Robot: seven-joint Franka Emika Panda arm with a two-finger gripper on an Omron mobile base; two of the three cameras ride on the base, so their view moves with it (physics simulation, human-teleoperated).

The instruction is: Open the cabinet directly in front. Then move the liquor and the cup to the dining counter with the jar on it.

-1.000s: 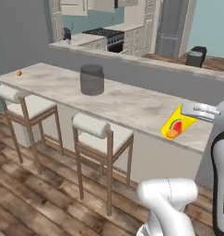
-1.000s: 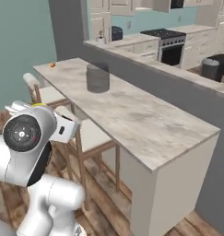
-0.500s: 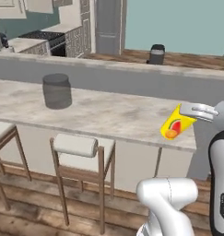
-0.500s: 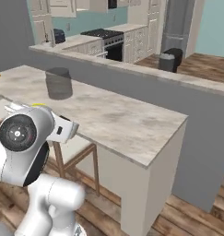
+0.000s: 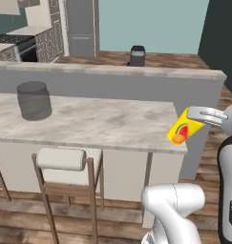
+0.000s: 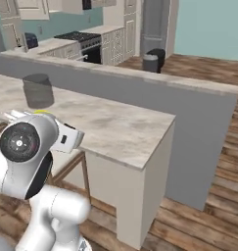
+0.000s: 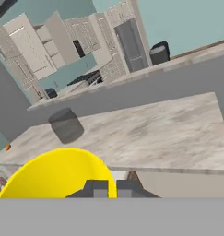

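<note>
My gripper [image 5: 197, 115] is shut on the cup [image 5: 181, 129], a small yellow one with a red-orange mark, tilted and held in the air off the right end of the dining counter [image 5: 103, 121]. In the hand view the cup [image 7: 58, 173] bulges just ahead of the shut gripper [image 7: 106, 188]. The smoky-grey jar [image 5: 34, 100] stands on the counter's left part, far from the cup. It also shows as the jar [image 6: 38, 90] and the jar [image 7: 66, 125]. Beige wall cabinets [image 7: 28, 44] hang far back across the kitchen. The liquor is out of view.
A raised grey ledge [image 5: 112, 71] backs the counter. A cushioned stool [image 5: 60, 159] stands under its near edge. Beyond the ledge are a black bin [image 5: 137, 55] on the wood floor and a stove [image 6: 83, 39]. A small orange thing [image 7: 8, 147] lies at the counter's far left.
The whole picture has shifted: the base has driven along the counter, so the jar has slid left and the counter's right end is now in front. The cup stays in the shut gripper.
</note>
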